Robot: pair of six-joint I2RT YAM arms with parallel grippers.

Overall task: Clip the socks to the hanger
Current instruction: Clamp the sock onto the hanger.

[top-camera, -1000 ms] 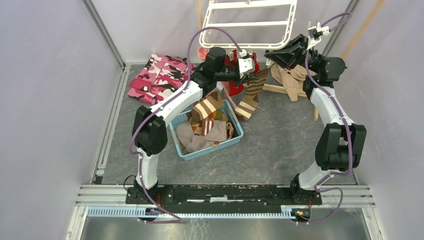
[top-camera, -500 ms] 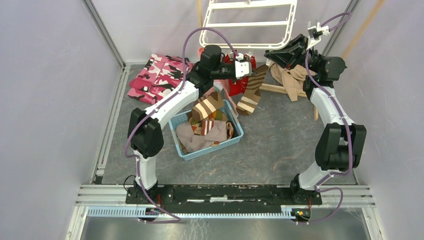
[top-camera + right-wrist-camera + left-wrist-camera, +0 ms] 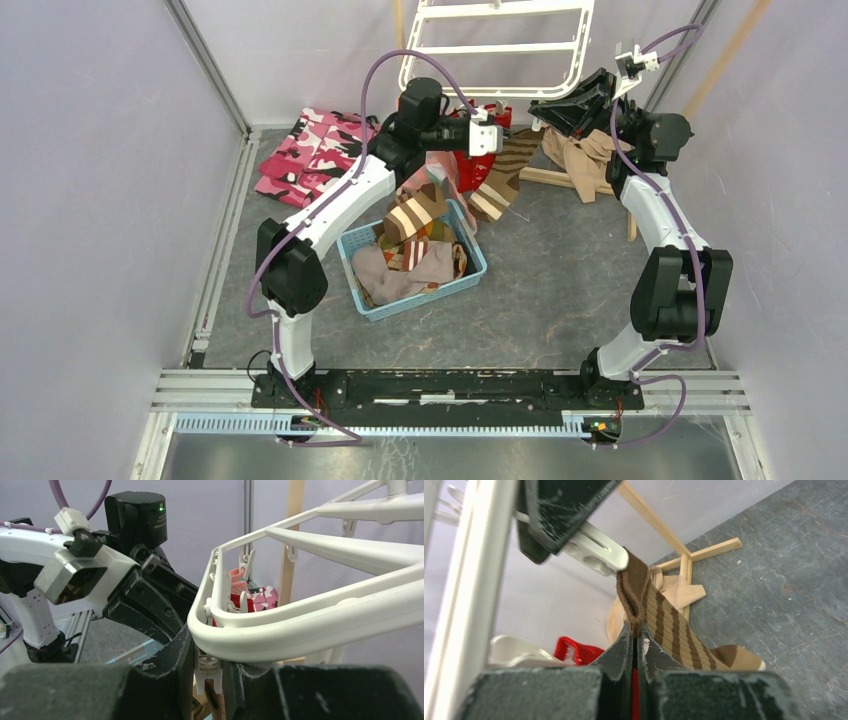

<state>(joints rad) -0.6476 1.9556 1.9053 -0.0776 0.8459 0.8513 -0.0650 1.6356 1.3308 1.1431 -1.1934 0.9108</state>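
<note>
There is one white plastic rectangular hanger frame (image 3: 497, 48), one blue plastic basket (image 3: 432, 294), one pink camouflage garment (image 3: 315, 155) and one tan cloth (image 3: 580, 155). One brown sock with cream stripes (image 3: 497, 180) is outside the basket. The socks (image 3: 410, 260) heaped inside it are too tangled to count.

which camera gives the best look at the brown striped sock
The left wrist view: the brown striped sock fills the middle, its cuff pinched in the left end effector right at a white clip peg. The top external view shows it small, trailing from that end effector. The right wrist view barely shows it.
</note>
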